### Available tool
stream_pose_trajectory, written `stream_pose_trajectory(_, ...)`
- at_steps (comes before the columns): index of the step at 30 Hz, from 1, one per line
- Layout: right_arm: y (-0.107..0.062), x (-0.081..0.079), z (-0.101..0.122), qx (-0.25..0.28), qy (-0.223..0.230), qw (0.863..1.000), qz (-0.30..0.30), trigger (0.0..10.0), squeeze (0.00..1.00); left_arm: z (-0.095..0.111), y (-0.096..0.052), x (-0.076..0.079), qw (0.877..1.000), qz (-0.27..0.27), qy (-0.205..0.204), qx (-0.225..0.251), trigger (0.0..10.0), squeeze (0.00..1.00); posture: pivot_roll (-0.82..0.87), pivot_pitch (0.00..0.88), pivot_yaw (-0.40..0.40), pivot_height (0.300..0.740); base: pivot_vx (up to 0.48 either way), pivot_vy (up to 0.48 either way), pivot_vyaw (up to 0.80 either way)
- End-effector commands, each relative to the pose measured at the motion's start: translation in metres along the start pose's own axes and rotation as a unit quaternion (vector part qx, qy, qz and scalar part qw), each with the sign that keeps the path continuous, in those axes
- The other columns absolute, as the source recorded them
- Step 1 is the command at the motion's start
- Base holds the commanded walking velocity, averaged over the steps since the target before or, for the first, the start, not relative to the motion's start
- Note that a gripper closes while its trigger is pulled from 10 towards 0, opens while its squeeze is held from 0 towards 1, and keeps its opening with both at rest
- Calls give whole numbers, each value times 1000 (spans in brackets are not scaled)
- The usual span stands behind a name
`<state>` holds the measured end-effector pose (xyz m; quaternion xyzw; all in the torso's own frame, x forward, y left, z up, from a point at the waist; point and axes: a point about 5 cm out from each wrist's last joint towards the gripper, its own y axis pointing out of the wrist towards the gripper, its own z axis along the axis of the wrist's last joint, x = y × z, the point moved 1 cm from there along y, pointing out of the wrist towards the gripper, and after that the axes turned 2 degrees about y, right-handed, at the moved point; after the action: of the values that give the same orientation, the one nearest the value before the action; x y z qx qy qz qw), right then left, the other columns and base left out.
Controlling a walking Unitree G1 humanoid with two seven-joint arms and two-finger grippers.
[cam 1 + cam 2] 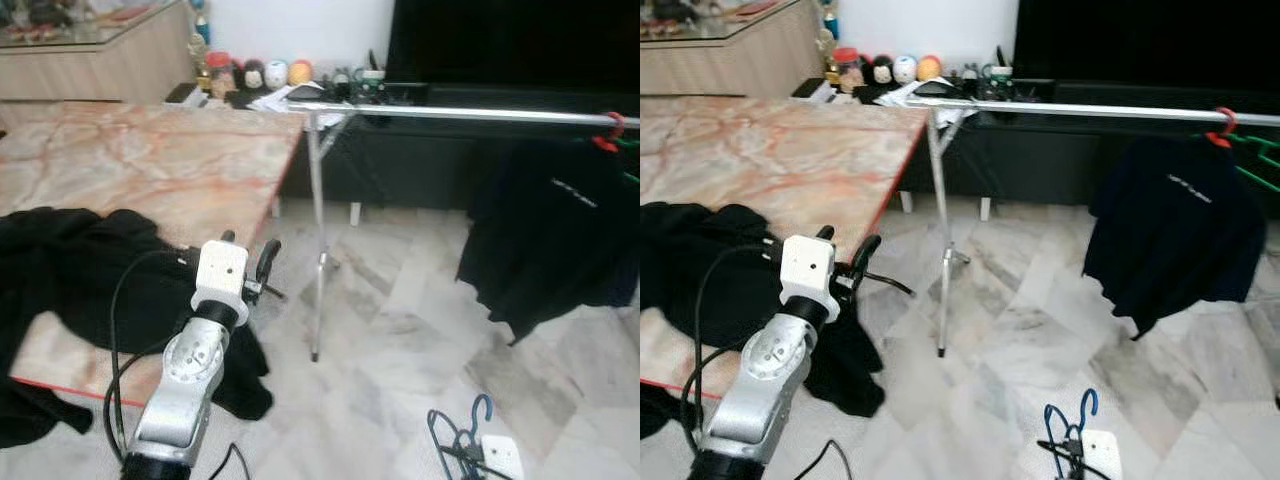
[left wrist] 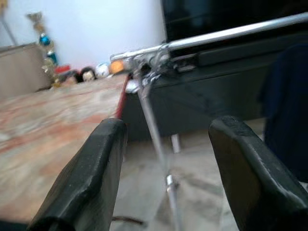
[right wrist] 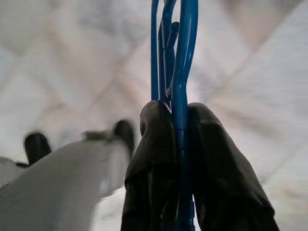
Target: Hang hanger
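A blue hanger (image 3: 180, 57) is pinched between the fingers of my right gripper (image 3: 179, 144), which is shut on it. Its hook (image 1: 478, 415) rises above that gripper low at the right, over the floor. A silver clothes rail (image 1: 460, 115) runs across the room on a thin stand (image 1: 318, 260). At the rail's right end a black shirt (image 1: 560, 230) hangs from a red hanger (image 1: 610, 128), with a green hanger (image 1: 1265, 155) beside it. My left gripper (image 1: 248, 250) is raised by the table's corner, open and holding nothing, and points toward the rail (image 2: 231, 31).
A marble-topped table (image 1: 150, 170) at the left carries a heap of black clothes (image 1: 70, 260) that droops over its near edge. A dark TV cabinet (image 1: 420, 160) stands behind the rail, with small toys (image 1: 260, 72) on a shelf. Pale tiled floor (image 1: 400, 340) lies between table and rail.
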<state>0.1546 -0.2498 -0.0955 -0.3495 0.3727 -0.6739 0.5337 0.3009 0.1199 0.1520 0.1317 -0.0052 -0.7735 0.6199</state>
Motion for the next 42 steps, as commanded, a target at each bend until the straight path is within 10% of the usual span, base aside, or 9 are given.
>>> stream_pose_trajectory(1, 1, -7, 4, 10, 11, 1000, 5, 10000, 0, -4, -2, -14, 1000, 14, 17, -11, 10000, 0, -18, 0, 28, 740, 0, -480, 0)
stream_pose_trajectory(13, 1, -7, 4, 11, 10, 1000, 3, 10000, 0, -44, -18, -71, 990, 96, 21, -102, 10000, 0, -17, 0, 27, 740, 0, -172, 0)
stream_pose_trajectory(19, 1, -6, 5, 14, 14, 1000, 1, 10000, 0, -118, -64, -111, 947, 161, 11, -278, 10000, 0, -18, 0, 23, 740, 0, 0, 0)
stream_pose_trajectory(27, 1, -4, 5, 14, 10, 1000, -1, 10000, 0, -189, -126, -76, 887, 106, -30, -449, 10000, 0, -29, 0, 13, 740, 0, 0, 0)
stream_pose_trajectory(42, 1, -4, 2, 6, 10, 1000, -2, 10000, 0, -224, -186, -40, 814, 111, -68, -566, 10000, 0, -46, 0, 13, 740, 0, 0, 0)
